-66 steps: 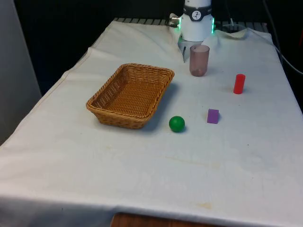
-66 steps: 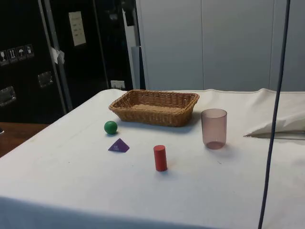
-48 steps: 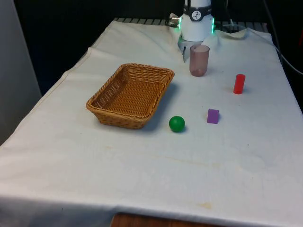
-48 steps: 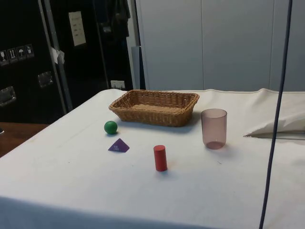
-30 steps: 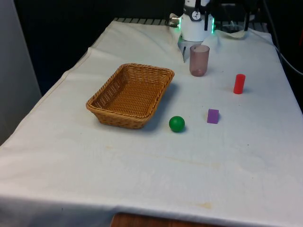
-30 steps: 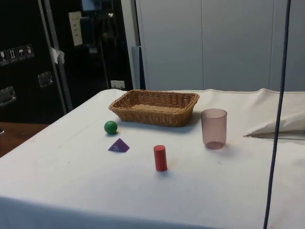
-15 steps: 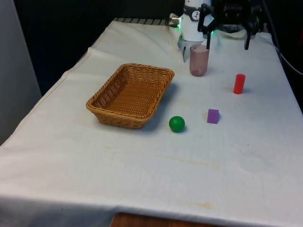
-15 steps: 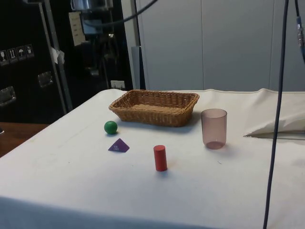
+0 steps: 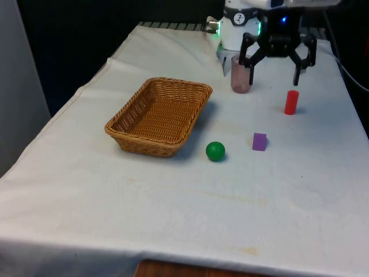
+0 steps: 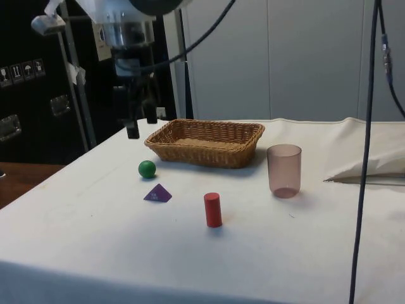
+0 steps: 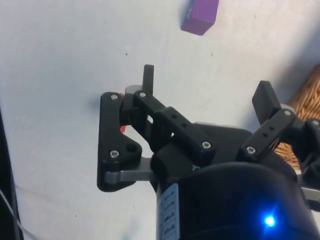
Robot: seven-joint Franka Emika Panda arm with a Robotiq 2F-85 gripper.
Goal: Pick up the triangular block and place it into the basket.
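Purple triangular block point(image 9: 259, 141) noted on the cloth, well ahead of and below the empty wide-open gripper point(image 9: 277, 60), calling for centring overhead, squaring across flat faces, then descent, clear of red cylinder point(image 9: 291, 102).

A lab bench is seen here: a white-clothed table point(image 10: 304, 266) is laid with sorting props, black curtains point(image 9: 115, 29) are hung behind, and dark label-marked cabinets point(image 10: 31, 82) and cables point(image 10: 367, 126) are caught alongside.
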